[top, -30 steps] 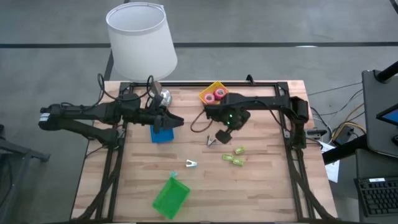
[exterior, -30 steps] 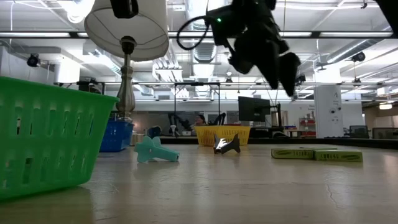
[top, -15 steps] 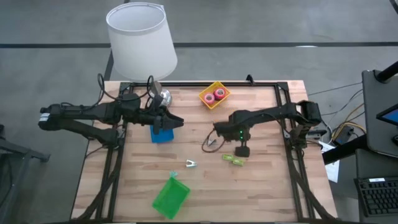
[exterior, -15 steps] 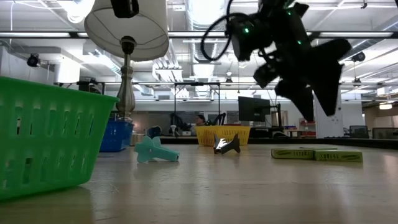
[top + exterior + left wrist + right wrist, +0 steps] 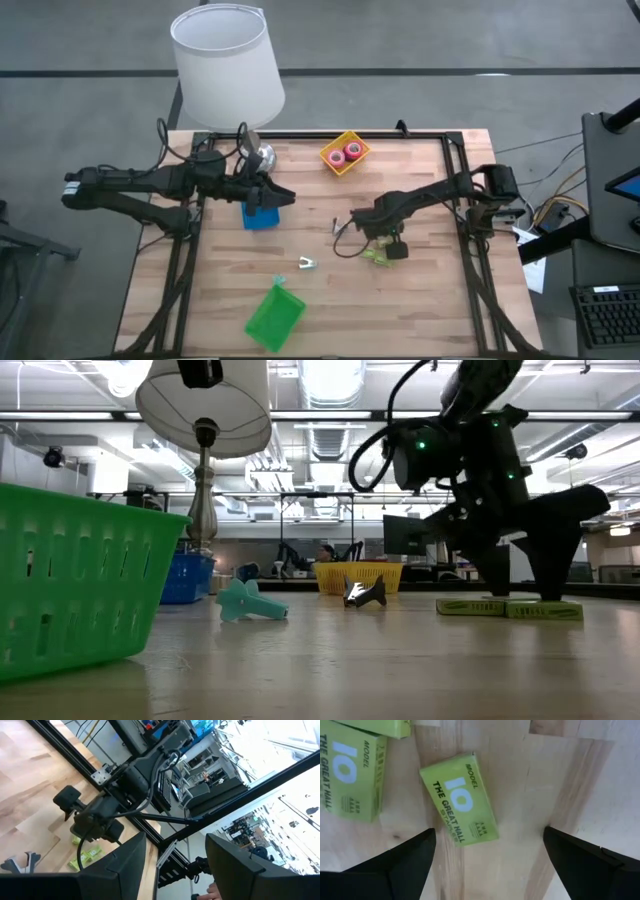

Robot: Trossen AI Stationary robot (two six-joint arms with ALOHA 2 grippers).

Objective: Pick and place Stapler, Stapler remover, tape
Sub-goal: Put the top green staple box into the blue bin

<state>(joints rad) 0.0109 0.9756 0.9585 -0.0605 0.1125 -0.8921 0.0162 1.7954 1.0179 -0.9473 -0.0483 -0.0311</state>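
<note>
Wooden counter (image 5: 420, 300) carried everything. Right hand (image 5: 388, 248) hung low with fingers spread apart over a lime-green staple box (image 5: 459, 811), near the right edge. Left hand (image 5: 275, 197), fingers apart, hovered above a blue bin (image 5: 260, 216) toward the left edge. Pink tape (image 5: 346, 153) sat in a yellow tray (image 5: 331, 156) by the far edge.

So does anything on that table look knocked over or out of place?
Not the baskets: the green basket near the front edge stands upright, and so does the yellow basket. The lime-green boxes under the right gripper lie scattered at angles.
</note>
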